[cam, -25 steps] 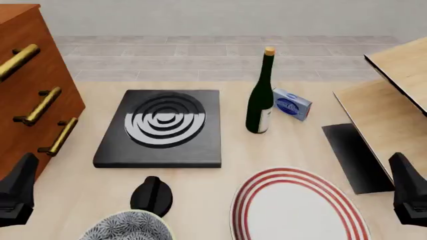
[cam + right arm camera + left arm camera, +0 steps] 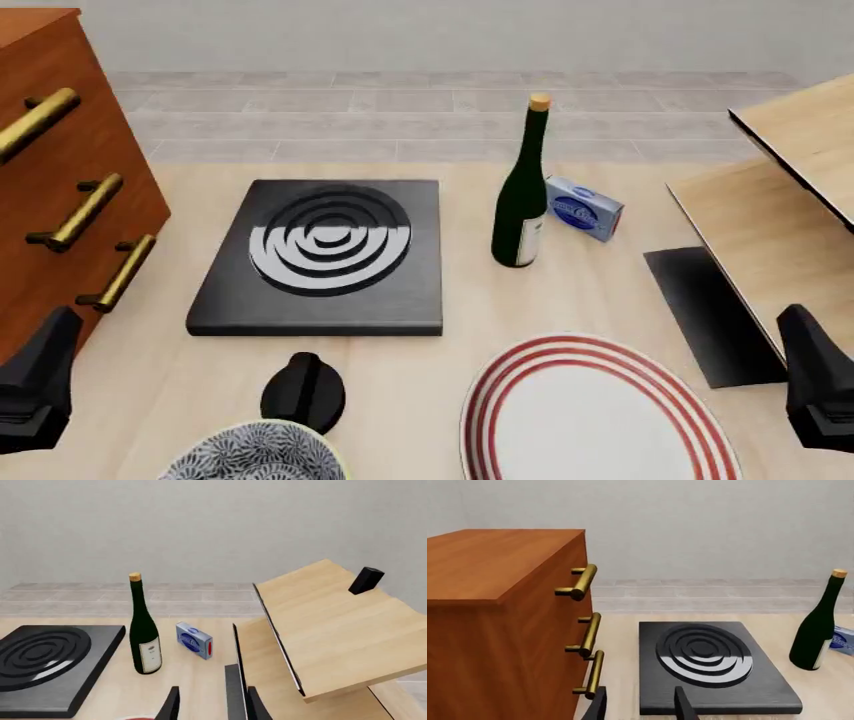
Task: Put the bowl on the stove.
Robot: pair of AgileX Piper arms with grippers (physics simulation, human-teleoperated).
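Nothing on the table has shifted since half a second ago; only the left gripper [image 2: 34,385] has edged slightly inward and up at the front view's lower left corner, while the right gripper [image 2: 817,390] sits as it was at the lower right. Both arms stay low and drawn back at the near edge of the table [image 2: 601,290], fingers pointing forward. Each wrist view shows two dark fingertips with a moderate gap between them and nothing held.

The bowl [image 2: 254,452] rests at the near edge, just inward of the left gripper and well apart from the right one. A black knob [image 2: 304,388] stands just beyond the bowl. The stove [image 2: 324,255] lies ahead of the left gripper, past the knob, its burner rings bare. A red-ringed plate [image 2: 601,415] lies inward of the right gripper, and a green bottle [image 2: 521,195] stands farther ahead.
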